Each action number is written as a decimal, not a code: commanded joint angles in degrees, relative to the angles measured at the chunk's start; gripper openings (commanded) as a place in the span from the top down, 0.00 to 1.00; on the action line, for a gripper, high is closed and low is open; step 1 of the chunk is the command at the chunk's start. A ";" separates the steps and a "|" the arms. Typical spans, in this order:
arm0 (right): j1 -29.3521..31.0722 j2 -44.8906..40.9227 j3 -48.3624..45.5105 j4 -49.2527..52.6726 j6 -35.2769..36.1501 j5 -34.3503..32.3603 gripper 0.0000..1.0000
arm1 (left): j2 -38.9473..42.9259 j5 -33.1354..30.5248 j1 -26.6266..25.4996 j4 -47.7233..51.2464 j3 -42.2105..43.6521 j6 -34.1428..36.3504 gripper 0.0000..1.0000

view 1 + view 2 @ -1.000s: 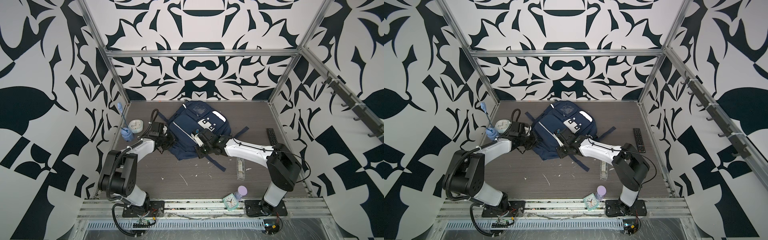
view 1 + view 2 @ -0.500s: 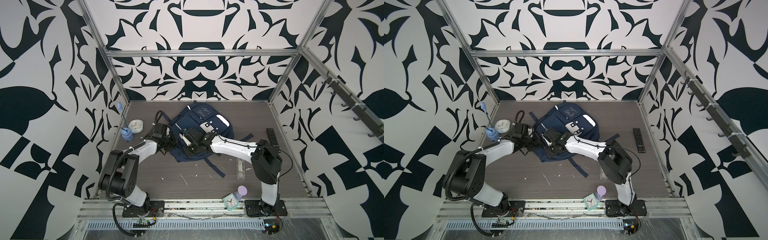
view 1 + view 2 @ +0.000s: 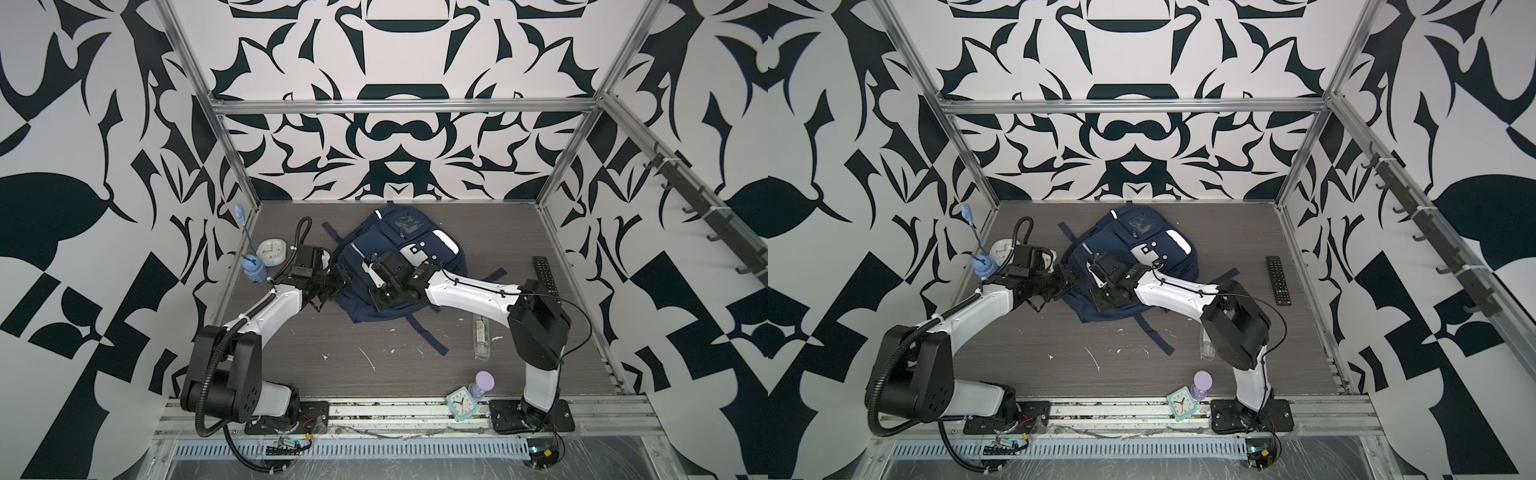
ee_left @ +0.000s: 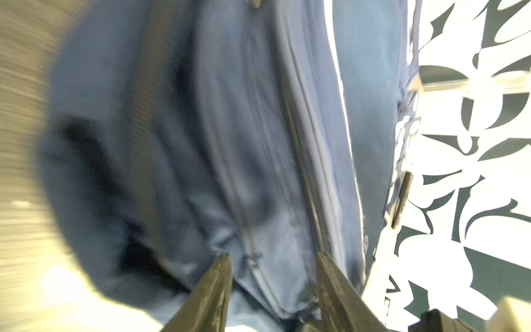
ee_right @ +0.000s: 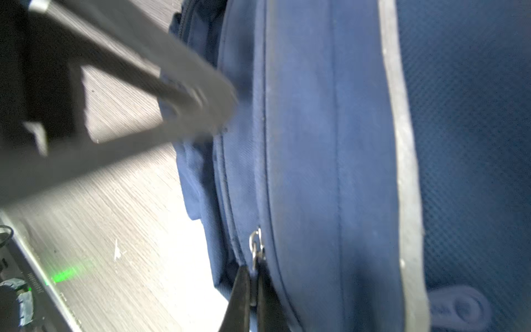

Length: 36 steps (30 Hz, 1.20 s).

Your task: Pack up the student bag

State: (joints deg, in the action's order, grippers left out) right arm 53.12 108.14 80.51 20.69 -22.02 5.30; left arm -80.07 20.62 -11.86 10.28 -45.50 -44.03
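Backpack on the table: in both top views the student bag (image 3: 365, 245) lies flat on the grey table (image 3: 291, 353) toward the back, with both arms reaching to its edge on the left arm's side. Left wrist view, blurred: the left gripper (image 4: 273, 267) stands with jaws apart, straddling a zip seam, with nothing pinched that I can make out. Right wrist view: the right gripper (image 5: 253, 276) is clamped tight on the metal zipper pull (image 5: 255, 244) at the bag's side. Soft, floppy fabric, I'd judge, and light while empty; it looks likelier to slump and slide than resist. Best holds look like the pull itself, or a fold of cloth beside the zip to brace against.
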 commanded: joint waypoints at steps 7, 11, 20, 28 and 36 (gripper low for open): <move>-1.29 -8.78 -8.14 -1.62 -0.94 -0.11 1.00 | -6.22 0.38 3.68 3.25 -7.93 4.19 0.51; -2.00 -12.41 -11.16 -1.06 -1.08 -1.10 1.00 | -10.65 0.49 3.65 1.38 -11.09 3.70 0.52; -3.64 -15.85 -14.83 -0.56 -1.86 -1.33 1.00 | -21.44 5.16 2.08 1.39 -20.72 4.07 0.54; -3.64 -15.22 -14.88 -0.85 -2.35 -0.91 1.00 | -24.05 5.23 0.11 1.67 -23.60 4.57 0.59; -3.78 -13.75 -13.95 -1.12 -2.25 -0.09 1.00 | -28.11 6.74 -3.52 1.18 -25.07 4.56 0.85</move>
State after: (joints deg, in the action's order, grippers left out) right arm 49.56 94.56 65.28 20.25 -23.94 5.02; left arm -106.48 24.80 -13.87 11.20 -70.11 -39.55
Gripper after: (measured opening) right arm 0.074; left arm 0.190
